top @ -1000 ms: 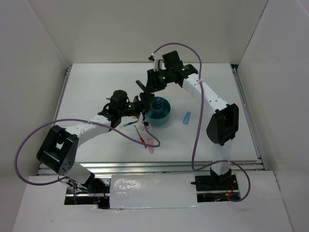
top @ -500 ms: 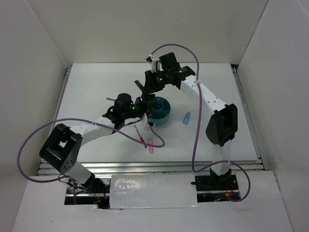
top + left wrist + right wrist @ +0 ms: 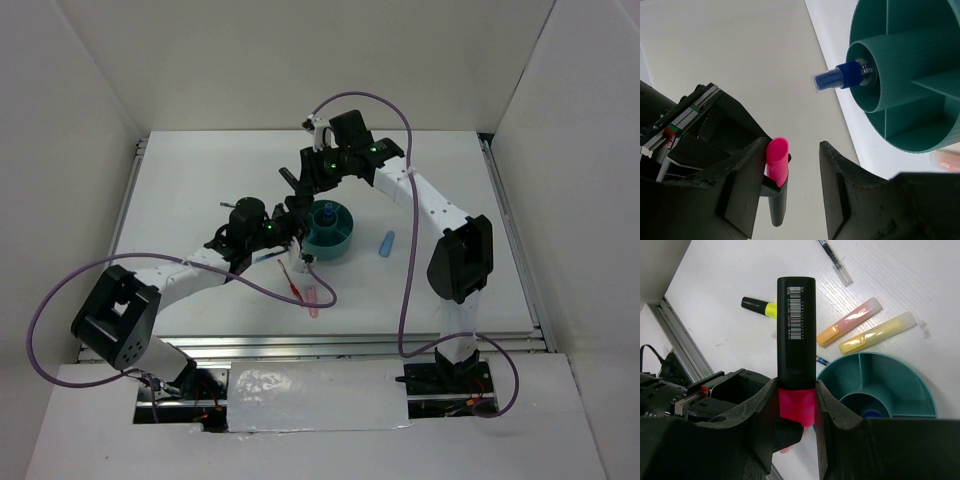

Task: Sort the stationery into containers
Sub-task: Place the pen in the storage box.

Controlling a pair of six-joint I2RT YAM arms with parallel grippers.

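Watching the crowding first: left gripper (image 3: 794, 146) and right gripper (image 3: 795, 384) are working nose to nose at one side of the teal organiser (image 3: 346, 238). I am judging a knock between them to be the main hazard. It could shove the organiser along the table (image 3: 740, 270) or jar the grip.

Next down, the pink-capped black marker (image 3: 796, 315). It is hanging just beside the organiser rim and appears to be over bare table, not over a compartment. A release here, I am guessing, would drop it outside, among the yellow highlighter (image 3: 757, 305), orange marker (image 3: 850, 322) and yellow marker (image 3: 877, 332) lying there.

Smallest, the blue-capped bottle (image 3: 840, 79). It is standing in the central cup (image 3: 900, 65) and poking above it, so a marker or finger sweeping across could catch it.

Fingers. On the right, the fingers (image 3: 829, 410) are pinching the marker by its pink cap, barrel pointing away from the wrist. On the left they are standing spread. A pink tip (image 3: 777, 160) is leaning on one, with clear daylight to the other. I am unable to tell whether that tip belongs to the same marker, or whether anything is gripping it there. If this is a hand-over, I am reckoning that a release before the left closes would lose it.
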